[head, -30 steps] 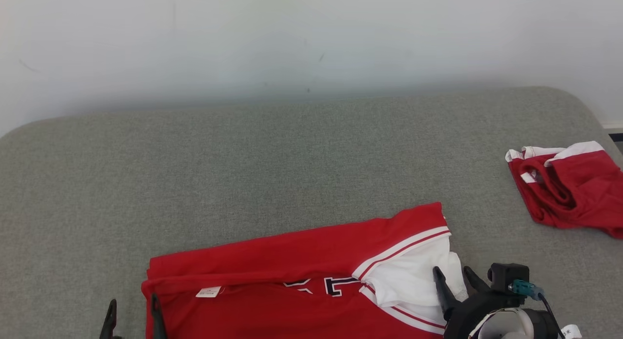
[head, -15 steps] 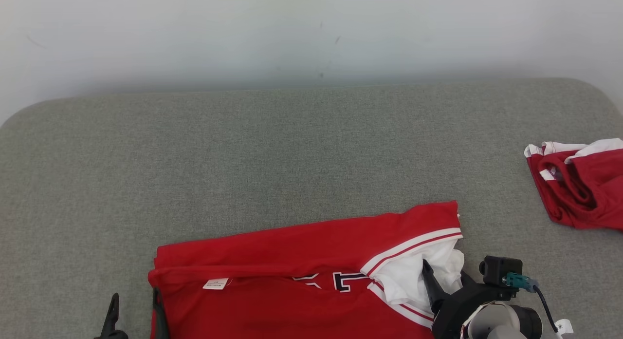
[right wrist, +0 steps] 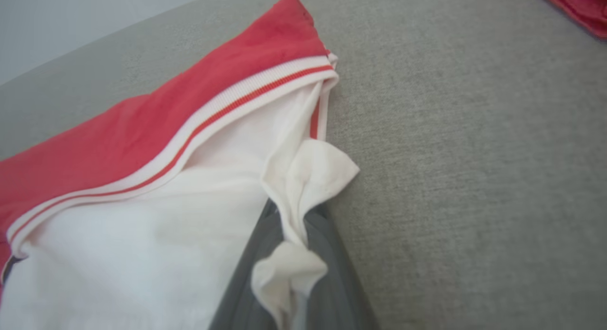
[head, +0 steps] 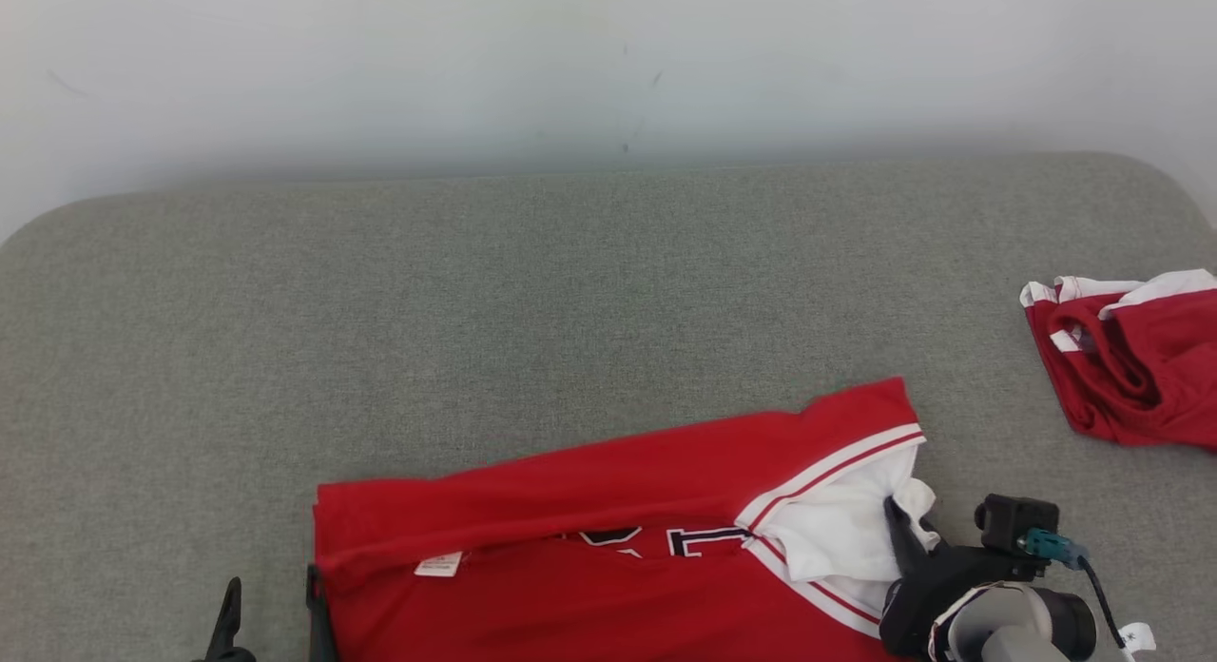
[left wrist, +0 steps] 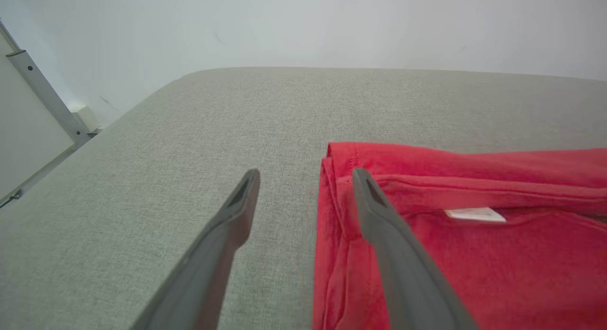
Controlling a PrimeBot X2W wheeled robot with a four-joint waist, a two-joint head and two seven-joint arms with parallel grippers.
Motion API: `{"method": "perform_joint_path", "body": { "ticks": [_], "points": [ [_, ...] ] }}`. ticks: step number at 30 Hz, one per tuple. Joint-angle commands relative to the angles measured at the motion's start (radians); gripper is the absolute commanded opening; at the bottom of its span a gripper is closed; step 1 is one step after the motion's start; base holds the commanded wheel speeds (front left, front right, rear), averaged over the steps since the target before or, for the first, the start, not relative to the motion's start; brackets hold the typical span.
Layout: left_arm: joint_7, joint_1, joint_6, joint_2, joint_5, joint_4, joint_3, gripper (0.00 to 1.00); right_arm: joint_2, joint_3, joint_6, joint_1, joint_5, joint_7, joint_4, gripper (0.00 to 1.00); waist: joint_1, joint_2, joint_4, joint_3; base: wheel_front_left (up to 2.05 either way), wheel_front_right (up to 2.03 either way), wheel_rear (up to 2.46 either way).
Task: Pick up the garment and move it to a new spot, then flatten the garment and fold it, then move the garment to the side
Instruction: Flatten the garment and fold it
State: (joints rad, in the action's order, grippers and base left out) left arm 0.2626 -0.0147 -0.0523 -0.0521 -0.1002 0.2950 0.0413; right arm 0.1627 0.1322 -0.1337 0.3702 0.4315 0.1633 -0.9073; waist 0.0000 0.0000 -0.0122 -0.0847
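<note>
Right wrist view: the right gripper (right wrist: 290, 235) pinches the white part (right wrist: 315, 171) of the red jersey (right wrist: 118, 135), which lies at 6 o'clock on the grey cushion (head: 570, 291). At 7 o'clock the left gripper (left wrist: 306, 174) stands wide, one finger over the jersey's edge. A second red garment (head: 1136, 381) lies at 3 o'clock.

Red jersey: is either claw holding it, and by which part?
The right gripper pinches the red jersey by a bunched edge of its white part; the left gripper stands open, holding nothing.
</note>
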Motion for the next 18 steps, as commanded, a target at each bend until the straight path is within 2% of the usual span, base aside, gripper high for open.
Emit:
{"method": "perform_joint_path", "body": {
  "ticks": [1, 11, 18],
  "points": [
    [0.003, 0.001, -0.001, 0.002, -0.009, 0.004, -0.005, 1.0, 0.025, -0.021, 0.006, -0.005, -0.001, 0.01, -0.026, 0.0, 0.0, 0.0, 0.007, 0.004, 0.0, 0.0, 0.0],
    [0.003, 0.002, -0.002, 0.002, -0.035, 0.017, -0.026, 1.0, 0.039, -0.034, 0.006, 0.02, -0.011, 0.05, -0.027, 0.0, 0.0, 0.0, 0.039, 0.007, 0.0, 0.0, 0.0],
    [0.003, -0.003, 0.005, 0.002, -0.039, 0.026, -0.031, 1.0, 0.012, 0.049, 0.005, 0.0, 0.002, 0.053, 0.081, 0.0, 0.0, 0.0, 0.055, 0.015, 0.0, 0.0, 0.0]
  ]
}}
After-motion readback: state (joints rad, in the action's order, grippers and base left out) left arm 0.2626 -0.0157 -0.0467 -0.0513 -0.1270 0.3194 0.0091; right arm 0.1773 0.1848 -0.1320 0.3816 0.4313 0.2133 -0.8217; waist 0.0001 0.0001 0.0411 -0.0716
